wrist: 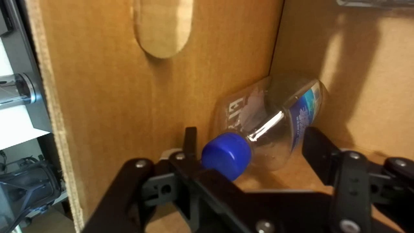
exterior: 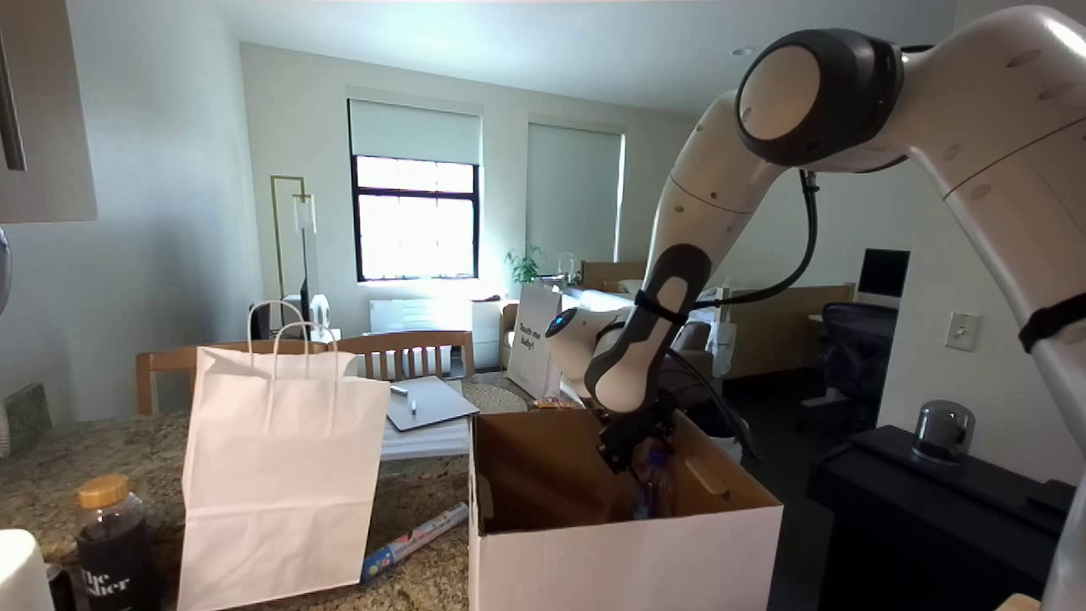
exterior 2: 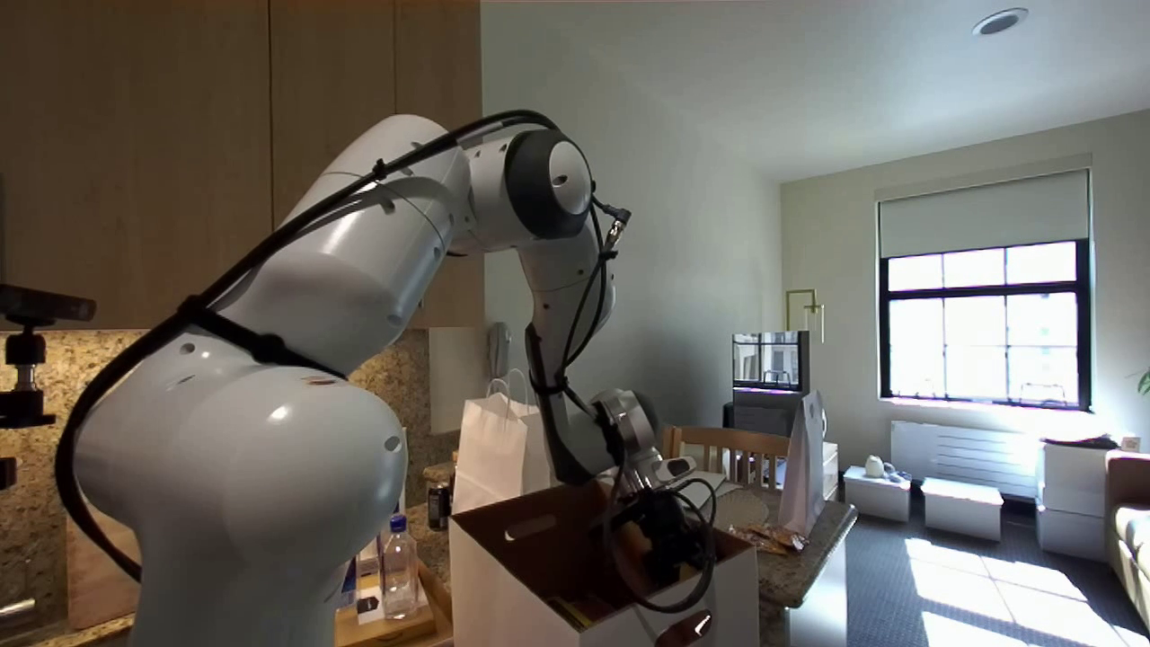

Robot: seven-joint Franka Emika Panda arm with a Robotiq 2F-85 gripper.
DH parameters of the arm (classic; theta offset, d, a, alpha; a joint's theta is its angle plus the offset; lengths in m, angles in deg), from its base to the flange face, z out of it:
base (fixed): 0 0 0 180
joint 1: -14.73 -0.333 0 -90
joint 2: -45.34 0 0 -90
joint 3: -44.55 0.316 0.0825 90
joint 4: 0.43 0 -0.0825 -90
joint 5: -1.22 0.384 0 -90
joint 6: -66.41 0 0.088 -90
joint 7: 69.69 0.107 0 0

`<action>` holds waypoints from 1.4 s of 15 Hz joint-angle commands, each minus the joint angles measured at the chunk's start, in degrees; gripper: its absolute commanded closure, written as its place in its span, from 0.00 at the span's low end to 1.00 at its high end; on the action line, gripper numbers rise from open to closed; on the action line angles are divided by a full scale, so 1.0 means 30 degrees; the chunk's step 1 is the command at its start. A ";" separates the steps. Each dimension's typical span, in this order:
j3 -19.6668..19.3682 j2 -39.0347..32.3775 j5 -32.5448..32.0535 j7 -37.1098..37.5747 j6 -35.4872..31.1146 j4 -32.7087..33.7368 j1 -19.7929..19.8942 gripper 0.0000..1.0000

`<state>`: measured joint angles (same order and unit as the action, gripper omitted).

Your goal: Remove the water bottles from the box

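The box [exterior: 628,560] is a tall carton, white outside and brown inside, in both exterior views. Inside it a clear water bottle [wrist: 275,129] with a blue cap leans in a corner, cap towards the wrist camera; an exterior view also shows this bottle [exterior: 653,484] by the wall with the hand hole. My gripper [wrist: 251,137] reaches down into the box with its jaws open. Cap and shoulder lie between the fingers, with a visible gap on the right side. Clear plastic [wrist: 375,3], perhaps another bottle, shows at the wrist view's top edge. Outside, a water bottle [exterior 2: 398,575] stands upright.
The white paper bag [exterior: 284,475] stands beside the box on the granite counter, with a colourful tube [exterior: 416,539] between them. A dark bottle with an orange lid [exterior: 110,543] is farther over. The box wall [wrist: 97,97] rises close beside the gripper.
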<state>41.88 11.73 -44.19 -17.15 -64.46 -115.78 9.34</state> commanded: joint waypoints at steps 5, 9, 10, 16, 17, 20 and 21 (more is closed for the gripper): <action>-0.0275 -0.0292 0.1076 -0.0781 -0.0159 0.0444 -0.0202 0.68; -0.0420 -0.0206 0.1321 -0.0554 -0.0313 0.0663 -0.0548 0.87; -0.0497 -0.0212 0.1243 -0.0460 -0.0421 0.0657 -0.0645 0.88; -0.0622 0.0139 0.1075 -0.0323 -0.0567 0.0300 -0.0805 0.86; -0.0584 0.0373 0.1128 -0.0328 -0.0575 0.0112 -0.0804 0.86; -0.0503 0.1621 0.1280 -0.0092 -0.0854 -0.0941 -0.0747 0.87; -0.0506 0.2056 0.1327 0.0025 -0.0917 -0.1300 -0.0719 0.88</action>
<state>41.38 12.19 -41.25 -17.17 -65.23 -114.25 7.59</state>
